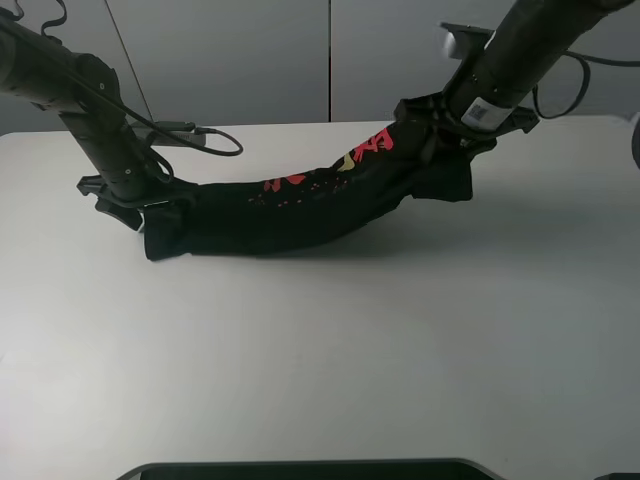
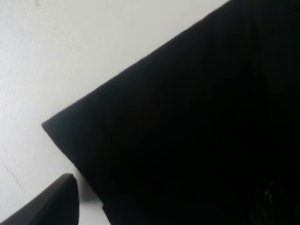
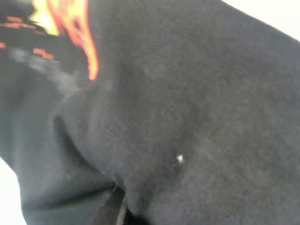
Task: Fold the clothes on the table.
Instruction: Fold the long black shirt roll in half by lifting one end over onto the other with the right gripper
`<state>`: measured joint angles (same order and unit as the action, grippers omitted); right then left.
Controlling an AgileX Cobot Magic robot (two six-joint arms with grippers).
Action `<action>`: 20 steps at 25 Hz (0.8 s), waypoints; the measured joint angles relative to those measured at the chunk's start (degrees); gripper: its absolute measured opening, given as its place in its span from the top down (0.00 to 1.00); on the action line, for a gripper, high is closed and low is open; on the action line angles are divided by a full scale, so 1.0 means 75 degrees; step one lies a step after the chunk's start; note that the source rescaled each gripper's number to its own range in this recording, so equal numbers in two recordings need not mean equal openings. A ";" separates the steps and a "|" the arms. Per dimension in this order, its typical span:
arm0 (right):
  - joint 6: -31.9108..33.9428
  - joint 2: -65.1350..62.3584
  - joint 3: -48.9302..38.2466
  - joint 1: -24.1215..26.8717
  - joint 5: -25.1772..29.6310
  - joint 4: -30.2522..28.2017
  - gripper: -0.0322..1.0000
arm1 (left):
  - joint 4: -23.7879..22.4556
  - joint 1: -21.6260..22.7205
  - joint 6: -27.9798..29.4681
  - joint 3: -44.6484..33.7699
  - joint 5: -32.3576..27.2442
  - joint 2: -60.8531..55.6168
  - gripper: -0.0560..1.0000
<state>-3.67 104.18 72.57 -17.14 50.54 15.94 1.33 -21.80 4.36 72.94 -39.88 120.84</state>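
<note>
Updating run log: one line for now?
black printed T-shirt: right end raised, left end on white table; right tool: grips it; left tool: open

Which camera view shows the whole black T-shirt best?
The exterior high view: it shows the T-shirt over its whole length, a long folded band across the table, with the red print. The left wrist view shows only one plain black corner; the right wrist view, only close black cloth with a bit of print.

The clothes [image 1: 230, 215] are black, with red and yellow characters [image 1: 375, 146] printed just beside the right tool [image 1: 432, 135]; the table [image 1: 320, 360] is plain white.
</note>
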 joint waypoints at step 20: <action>-0.3439 0.1540 0.0641 -0.1252 -0.0679 0.5801 0.71 | 0.0000 0.0000 -0.0174 0.0000 0.0000 0.0012 0.05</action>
<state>-29.46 115.73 77.37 -26.54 45.45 59.44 1.33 -21.80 3.06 72.94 -39.88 120.93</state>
